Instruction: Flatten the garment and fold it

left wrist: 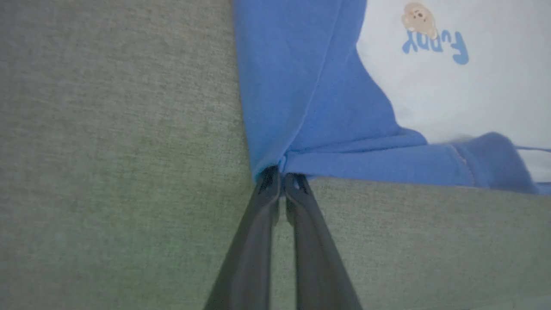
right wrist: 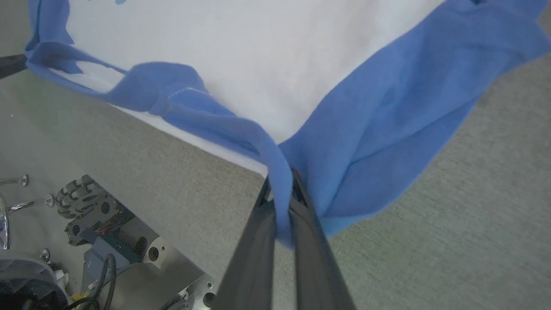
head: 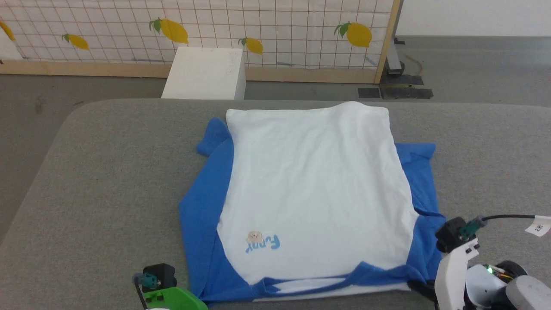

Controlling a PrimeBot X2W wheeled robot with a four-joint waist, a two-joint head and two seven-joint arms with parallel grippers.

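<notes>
Now spread chest-up on a wide grey felt-covered table: a white soft-cloth T-shirt with royal-blue raglan sleeves and blue collar, hem toward the far edge, collar toward the robot. Mostly flat, with light wrinkles across the white body; blue sleeves tucked along both flanks, the far-left end bunched into a small hump, the right one creased near its lower end. High on the chest, toward the robot's left: a small tan bear patch and light-blue lettering, upside down from the head camera.

Pinched at the near-left blue corner by the left gripper — two long dark fingers pressed together, tips biting the very edge of the cloth, bare table fabric on both sides of them. Clamped at the near-right corner by the right gripper — fingers drawn tight on a fold of blue cloth running down between them and poking out just below the tips. Between the two grips, near edge drawn in a fairly straight line, blue neckline band sagging loosely over a strip of white.

Beyond the table's far side, on grey floor: a white rectangular box, just in front of a wood-framed screen printed with a grid and yellow lemons. Past the table's near edge in the right wrist view: a metal robot base with a small roller wheel and cables
</notes>
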